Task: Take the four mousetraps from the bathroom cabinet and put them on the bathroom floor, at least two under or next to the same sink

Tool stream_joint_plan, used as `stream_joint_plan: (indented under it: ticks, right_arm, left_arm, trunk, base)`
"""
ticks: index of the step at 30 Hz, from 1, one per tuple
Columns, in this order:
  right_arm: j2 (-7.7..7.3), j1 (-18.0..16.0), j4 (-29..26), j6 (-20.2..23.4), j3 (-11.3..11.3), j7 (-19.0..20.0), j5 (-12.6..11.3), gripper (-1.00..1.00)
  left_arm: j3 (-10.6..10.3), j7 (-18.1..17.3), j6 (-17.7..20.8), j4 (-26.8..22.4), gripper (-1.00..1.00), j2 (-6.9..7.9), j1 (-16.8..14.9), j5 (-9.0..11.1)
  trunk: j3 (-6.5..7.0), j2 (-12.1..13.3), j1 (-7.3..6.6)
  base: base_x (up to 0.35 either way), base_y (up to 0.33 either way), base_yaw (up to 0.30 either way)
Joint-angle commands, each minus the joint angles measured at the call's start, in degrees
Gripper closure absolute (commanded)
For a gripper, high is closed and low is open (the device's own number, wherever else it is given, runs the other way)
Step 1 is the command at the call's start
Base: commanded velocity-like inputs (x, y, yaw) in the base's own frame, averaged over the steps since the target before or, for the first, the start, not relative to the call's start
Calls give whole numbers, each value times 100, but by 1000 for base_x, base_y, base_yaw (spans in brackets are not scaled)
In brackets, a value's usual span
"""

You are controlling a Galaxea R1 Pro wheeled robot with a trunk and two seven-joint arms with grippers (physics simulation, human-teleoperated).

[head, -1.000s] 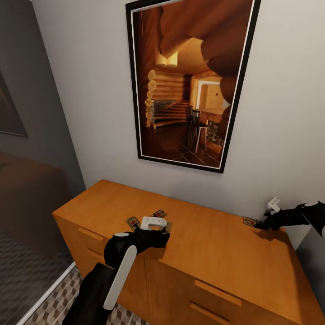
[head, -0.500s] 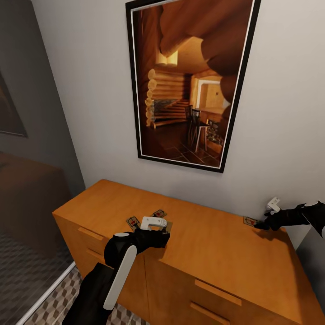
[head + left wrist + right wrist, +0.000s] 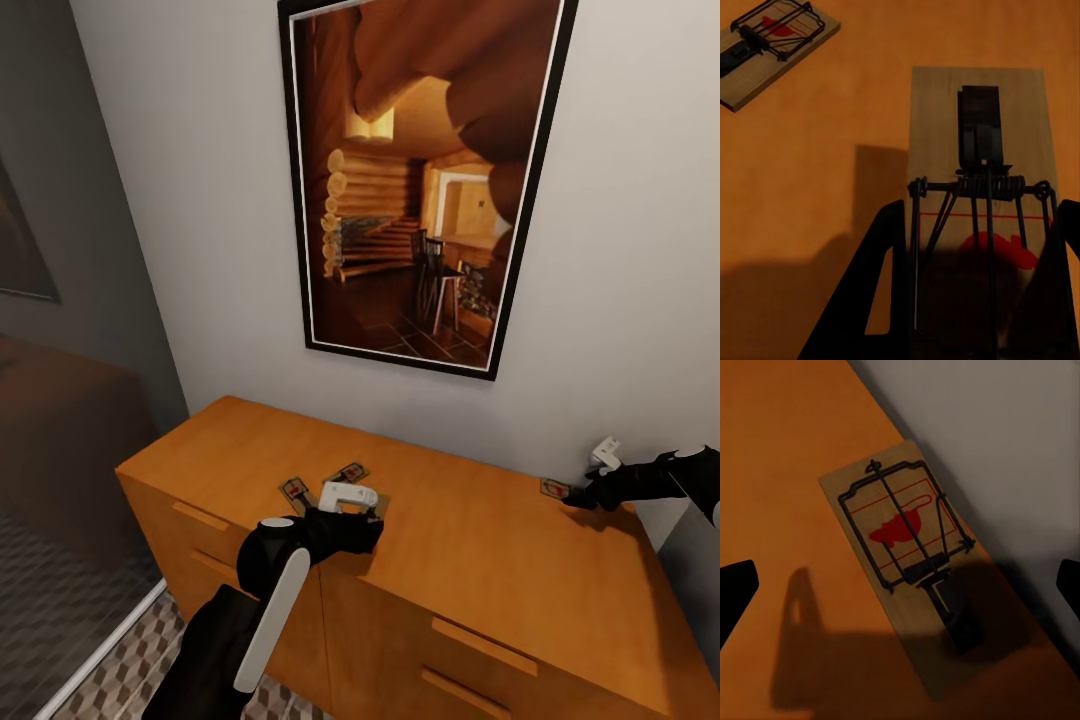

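Observation:
Three mousetraps lie together on top of the orange-brown cabinet (image 3: 480,560): one (image 3: 294,490), a second (image 3: 349,472) and a third (image 3: 979,142) under my left gripper (image 3: 368,518). In the left wrist view the left gripper (image 3: 982,217) is open, its black fingers (image 3: 881,300) standing on either side of that trap's board, with another trap (image 3: 769,45) further off. A separate mousetrap (image 3: 555,490) lies by the wall at the cabinet's right end. My right gripper (image 3: 573,500) hovers over this trap (image 3: 907,562), wide open (image 3: 904,577).
A large framed picture (image 3: 420,190) hangs on the white wall above the cabinet. Cube-patterned floor tiles (image 3: 120,670) show beside the cabinet's left front corner. A dark glass partition (image 3: 60,400) stands to the left.
My left arm has shifted slightly to the right together with the trap under its gripper. The right arm and the other traps have not moved.

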Motion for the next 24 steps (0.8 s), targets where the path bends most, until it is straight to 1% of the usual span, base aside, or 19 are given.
stream_joint_plan:
  ticks: [1, 2, 11, 24]
  right_arm:
    - [1, -4, -5, 35, -49, 29, 32, -100]
    - [1, -4, -5, 35, -49, 29, 32, -100]
    - [1, -4, -5, 35, -49, 29, 32, -100]
    - [1, -4, -4, 35, -49, 29, 30, -100]
  left_arm:
    - [-8, 60, 22, -5, 100, 0, -5, 52]
    - [-8, 62, 22, -5, 100, 0, -5, 52]
    - [-11, 67, 22, -5, 100, 0, -5, 52]
    - [-14, 63, 22, -3, 100, 0, -5, 52]
  trunk:
    - [-7, -5, 0]
    - [-7, -5, 0]
    - [-169, -366, 198]
    - [-169, -366, 198]
  base:
    - [0, 0, 0]
    - [0, 0, 0]
    - [0, 0, 0]
    - [0, 0, 0]
